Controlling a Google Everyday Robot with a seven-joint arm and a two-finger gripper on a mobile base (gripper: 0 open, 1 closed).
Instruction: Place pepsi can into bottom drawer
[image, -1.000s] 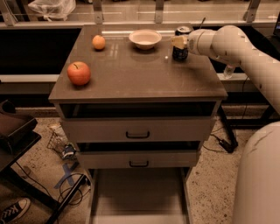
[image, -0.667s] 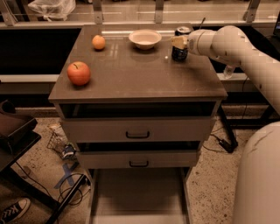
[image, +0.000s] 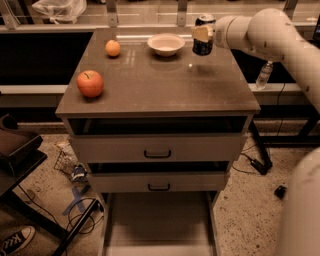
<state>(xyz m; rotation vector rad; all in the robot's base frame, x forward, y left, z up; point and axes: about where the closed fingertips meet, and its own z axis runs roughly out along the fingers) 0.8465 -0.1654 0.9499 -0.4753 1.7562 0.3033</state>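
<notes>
Fig.: My tool (image: 202, 35) is clamped on the can (image: 204, 48), dark blue with a silver top, held just right of the bowl (image: 156, 43) and off the tabletop (image: 150, 85). Well below the bowl, the bottom drawer (image: 159, 220) stands pulled out, showing its pale floor.

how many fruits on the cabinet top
2: a red apple at the front left and an orange at the back left. The gripper holds the pepsi can at the back right.

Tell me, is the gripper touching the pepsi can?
Touching. The camera view shows the gripper shut on the pepsi can at the far right corner of the cabinet top, one pale finger lying flat across its side.
</notes>
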